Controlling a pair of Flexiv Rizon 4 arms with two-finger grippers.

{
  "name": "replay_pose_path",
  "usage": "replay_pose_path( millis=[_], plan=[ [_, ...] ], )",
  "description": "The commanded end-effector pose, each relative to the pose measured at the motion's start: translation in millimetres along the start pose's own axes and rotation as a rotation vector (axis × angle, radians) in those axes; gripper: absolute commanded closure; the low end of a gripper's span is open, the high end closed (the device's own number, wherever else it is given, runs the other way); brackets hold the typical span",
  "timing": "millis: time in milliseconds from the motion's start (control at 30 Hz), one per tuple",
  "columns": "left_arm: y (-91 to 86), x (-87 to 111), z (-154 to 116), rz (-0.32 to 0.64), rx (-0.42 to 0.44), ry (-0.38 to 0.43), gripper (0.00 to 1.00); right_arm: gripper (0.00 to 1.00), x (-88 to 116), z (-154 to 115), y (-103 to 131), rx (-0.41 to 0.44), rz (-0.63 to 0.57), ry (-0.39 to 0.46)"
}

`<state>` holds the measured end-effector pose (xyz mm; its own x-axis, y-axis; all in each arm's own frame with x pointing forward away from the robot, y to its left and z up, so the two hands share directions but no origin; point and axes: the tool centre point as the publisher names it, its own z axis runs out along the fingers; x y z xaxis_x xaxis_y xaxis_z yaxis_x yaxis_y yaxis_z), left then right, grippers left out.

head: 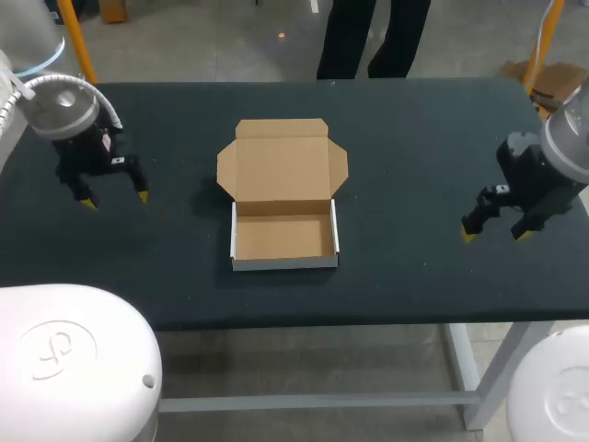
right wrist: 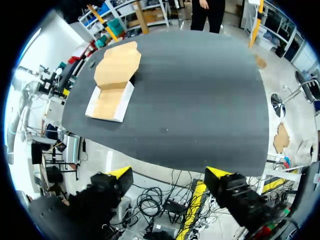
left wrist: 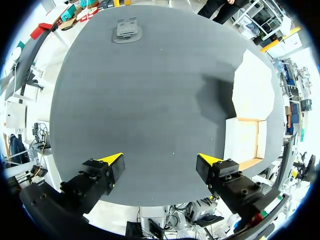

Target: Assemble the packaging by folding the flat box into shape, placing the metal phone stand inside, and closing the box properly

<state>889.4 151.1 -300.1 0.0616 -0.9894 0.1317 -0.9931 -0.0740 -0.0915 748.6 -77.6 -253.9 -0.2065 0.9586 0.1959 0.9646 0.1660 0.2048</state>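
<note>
open cardboard box mid-tabletop, both end effectors open and empty at the sides
head view: the brown cardboard box with white outer walls (head: 282, 230) sits folded at the middle of the dark tabletop (head: 414, 138), its lid flat behind it; the left end effector (head: 115, 199) hangs well to its left and the right end effector (head: 495, 236) well to its right, both with fingers spread and holding nothing. left wrist view: the left end effector (left wrist: 160, 160) gapes wide over bare tabletop, the box (left wrist: 245, 140) off to one side, and the grey metal phone stand (left wrist: 126, 29) lies far ahead near the tabletop's far edge. right wrist view: the right end effector (right wrist: 169, 173) is wide open and empty, with the box (right wrist: 111, 95) well ahead and to one side
</note>
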Motion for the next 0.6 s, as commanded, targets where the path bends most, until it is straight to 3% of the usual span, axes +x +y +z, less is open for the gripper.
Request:
replay_pose_path(
  millis=[33,600],
  plan=[
    [-4.1,0.4,3,0.004,-0.003,-0.005,0.0,0.0,1,-3,0,0.005,0.0,-0.001],
    [-67.8,-27.7,39,0.024,-0.046,0.004,0.0,0.0,1,-3,0,0.005,0.0,-0.001]
  ],
)
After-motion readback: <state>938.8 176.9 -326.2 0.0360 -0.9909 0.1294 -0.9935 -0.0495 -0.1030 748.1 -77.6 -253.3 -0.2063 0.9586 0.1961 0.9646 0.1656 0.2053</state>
